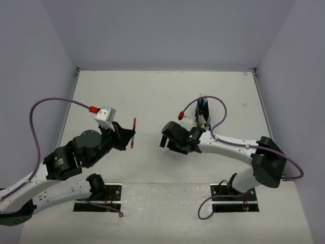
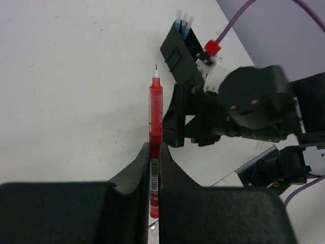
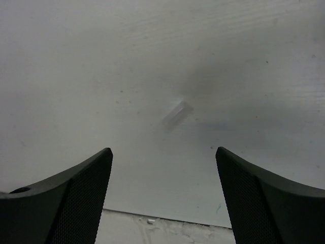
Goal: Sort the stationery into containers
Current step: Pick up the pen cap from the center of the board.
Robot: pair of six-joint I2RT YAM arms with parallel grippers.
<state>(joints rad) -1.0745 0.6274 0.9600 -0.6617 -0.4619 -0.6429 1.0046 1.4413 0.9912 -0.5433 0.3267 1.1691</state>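
Note:
My left gripper (image 2: 155, 155) is shut on a red pen (image 2: 155, 109), which sticks out ahead of the fingers with its fine tip forward. From above, the same red pen (image 1: 134, 127) sits at the tip of the left gripper (image 1: 127, 136), left of the table's middle. The black container (image 1: 203, 113) stands upright behind the right arm with blue and yellow-green pens in it; in the left wrist view the container (image 2: 179, 51) shows blue pens at its top. My right gripper (image 3: 163, 152) is open over the table, and a small pale, blurred piece (image 3: 176, 114) lies ahead of it. The right gripper (image 1: 165, 140) faces the left one.
The right arm's wrist (image 2: 254, 104) lies to the right of the red pen, between it and the container. Purple cables loop over both arms. Grey walls enclose the white table (image 1: 152, 91) on three sides.

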